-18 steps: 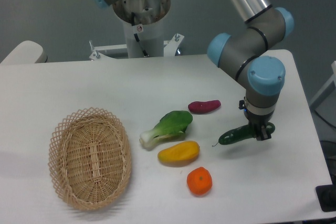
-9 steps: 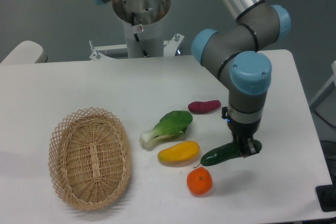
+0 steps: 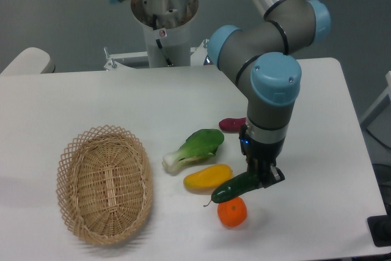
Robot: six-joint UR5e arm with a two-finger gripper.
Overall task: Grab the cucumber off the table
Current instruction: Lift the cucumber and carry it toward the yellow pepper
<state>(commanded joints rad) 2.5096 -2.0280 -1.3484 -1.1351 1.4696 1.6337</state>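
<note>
The dark green cucumber [image 3: 233,186] hangs above the white table [image 3: 73,102], tilted with its stem tip pointing down-left. My gripper [image 3: 261,177] is shut on its right end. The cucumber's free end sits in front of the yellow fruit [image 3: 206,176] and just above the orange [image 3: 232,211]. The arm's wrist hides the right end of the dark red vegetable [image 3: 231,124].
A light green bok choy [image 3: 195,147] lies left of the arm. A wicker basket [image 3: 104,183] stands at the front left. The robot's base [image 3: 164,22] rises at the back of the table.
The arm has carried the cucumber leftward and slightly toward the front, from the right part of the table to over the orange. The other produce and the basket have not moved.
</note>
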